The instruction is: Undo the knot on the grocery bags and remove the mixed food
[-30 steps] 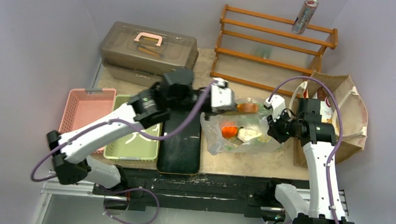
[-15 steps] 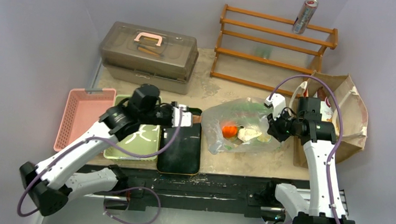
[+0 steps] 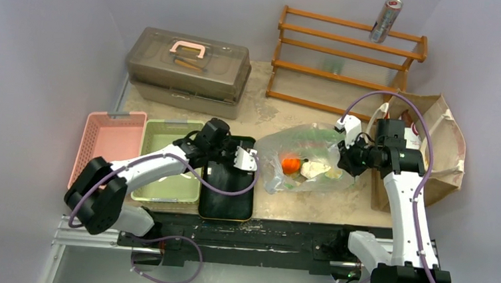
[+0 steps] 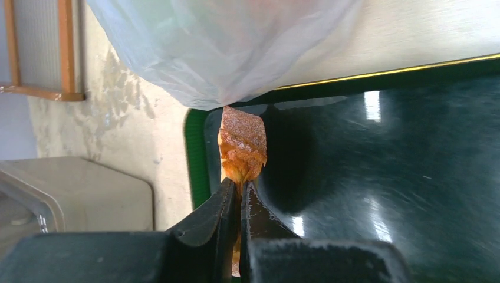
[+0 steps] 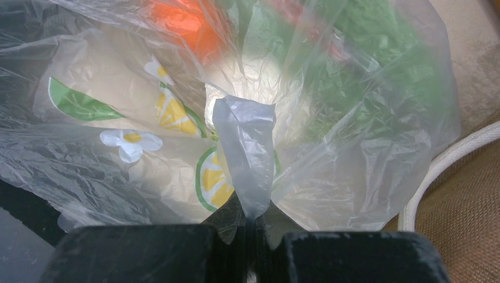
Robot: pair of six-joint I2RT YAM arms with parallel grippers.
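The left tool (image 4: 239, 194) is pinched tight on a brown toast slice (image 4: 242, 145), gripping it by one edge so the rest sticks out past the fingertips. It hangs low over the far end of the black tray (image 4: 389, 177); I can't tell whether the toast touches the tray. Just beyond it lies the edge of the transparent plastic bag (image 4: 224, 47).

The right tool (image 5: 250, 221) is closed on a twisted fold of that bag at its right-hand end. Through the plastic show a packet printed with lemon slices (image 5: 147, 118), something orange (image 5: 183, 23) and something green (image 5: 365, 76).

The bag sits on the worktop (image 3: 283, 110) between the black tray and the brown woven bag (image 3: 444, 148), whose white loop handle (image 5: 448, 159) lies beside the right tool. Left of the black tray are a green tray (image 3: 158, 188) and a pink basket (image 3: 104, 144).
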